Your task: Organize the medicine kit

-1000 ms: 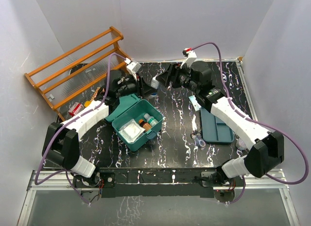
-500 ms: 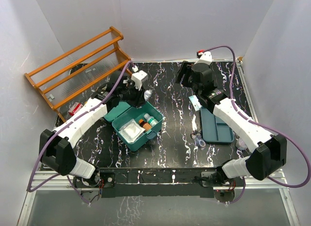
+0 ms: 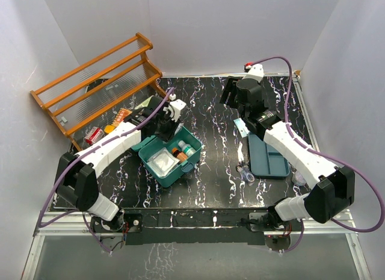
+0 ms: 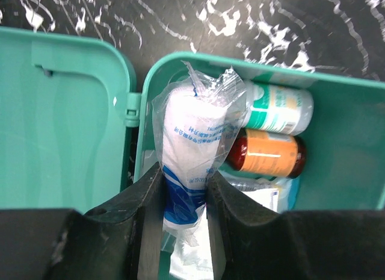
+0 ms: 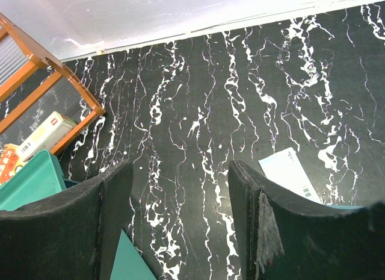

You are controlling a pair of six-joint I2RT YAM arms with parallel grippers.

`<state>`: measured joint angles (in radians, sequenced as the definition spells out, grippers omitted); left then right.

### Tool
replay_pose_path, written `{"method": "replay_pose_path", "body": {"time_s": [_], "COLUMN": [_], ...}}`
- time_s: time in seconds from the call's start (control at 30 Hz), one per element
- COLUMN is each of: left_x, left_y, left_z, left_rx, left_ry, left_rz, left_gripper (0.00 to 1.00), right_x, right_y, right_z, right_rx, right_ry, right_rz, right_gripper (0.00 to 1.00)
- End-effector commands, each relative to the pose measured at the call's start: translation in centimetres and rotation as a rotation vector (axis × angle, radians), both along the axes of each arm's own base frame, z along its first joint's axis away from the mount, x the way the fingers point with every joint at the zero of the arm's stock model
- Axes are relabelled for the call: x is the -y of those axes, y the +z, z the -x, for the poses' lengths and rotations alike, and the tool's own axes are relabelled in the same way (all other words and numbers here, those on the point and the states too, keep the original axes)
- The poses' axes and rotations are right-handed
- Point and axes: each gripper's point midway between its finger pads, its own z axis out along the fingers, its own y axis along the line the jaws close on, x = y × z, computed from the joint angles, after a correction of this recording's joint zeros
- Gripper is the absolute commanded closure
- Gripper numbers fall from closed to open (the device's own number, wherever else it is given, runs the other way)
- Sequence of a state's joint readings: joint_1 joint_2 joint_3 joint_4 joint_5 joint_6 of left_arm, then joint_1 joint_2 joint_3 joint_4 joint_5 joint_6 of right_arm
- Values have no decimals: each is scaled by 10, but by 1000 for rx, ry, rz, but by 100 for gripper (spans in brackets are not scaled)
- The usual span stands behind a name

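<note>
Black table (image 3: 218, 174): left jaws pinch roll (image 4: 191, 144) inside medicine kit (image 4: 352, 165) rim; right jaws spread.

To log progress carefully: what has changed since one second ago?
The left gripper, shut on a plastic-wrapped white roll, moved nearer, to above the open teal plastic medicine kit. The open right gripper drew back rightward, away from the left one. The kit, its white-and-green bottle, orange bottle and the flat teal tray stayed put.

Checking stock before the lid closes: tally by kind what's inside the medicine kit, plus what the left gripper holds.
Bottles: 2 (green-white bottle, amber bottle)
Clear flat packet: 1
Wrapped bandage roll, in the left gripper: 1
Total: 4
</note>
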<state>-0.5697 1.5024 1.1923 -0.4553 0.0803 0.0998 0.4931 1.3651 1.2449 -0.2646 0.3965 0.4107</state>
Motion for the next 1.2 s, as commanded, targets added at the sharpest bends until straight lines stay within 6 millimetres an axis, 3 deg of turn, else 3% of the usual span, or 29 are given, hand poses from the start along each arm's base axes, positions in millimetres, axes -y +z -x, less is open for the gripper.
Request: {"method": "replay_pose_path", "body": {"time_s": [0.0,0.13,0.37,0.5,0.6,0.77,0.87,0.93,1.07,1.17], "left_x": [-22,-18,-11,-4,1,-1,-4,-4,-7,-7], "left_y": [-15,-25,-39,-47,-46,-39,-33,-26,-17,-20], "left_z": [7,11,0,-2,-9,-14,-14,-15,-20,-20], "left_rx": [-30,-62,-99,-113,-97,-84,-67,-51,-9,6], "left_ry": [17,-6,18,12,33,55,67,76,121,148], "left_rz": [-115,-112,-131,-145,-134,-146,-149,-143,-131,-116], "left_gripper": [76,76,73,70,65,48,46,46,57,63], "right_x": [0,-3,-6,-9,-13,-14,-14,-12,-15,-15], "right_y": [4,1,-5,1,0,-5,-6,-8,-12,-16], "right_z": [0,-1,-3,-3,-3,-1,0,1,1,1], "right_rx": [17,7,-9,3,-3,-16,-20,-24,-34,-44], "right_ry": [-6,-1,0,1,12,14,12,9,15,18], "right_rz": [-42,-49,-65,-103,-122,-141,-142,-142,-146,-148], "right_gripper": [37,37,38,38,38,38,38,38,38,38]}}
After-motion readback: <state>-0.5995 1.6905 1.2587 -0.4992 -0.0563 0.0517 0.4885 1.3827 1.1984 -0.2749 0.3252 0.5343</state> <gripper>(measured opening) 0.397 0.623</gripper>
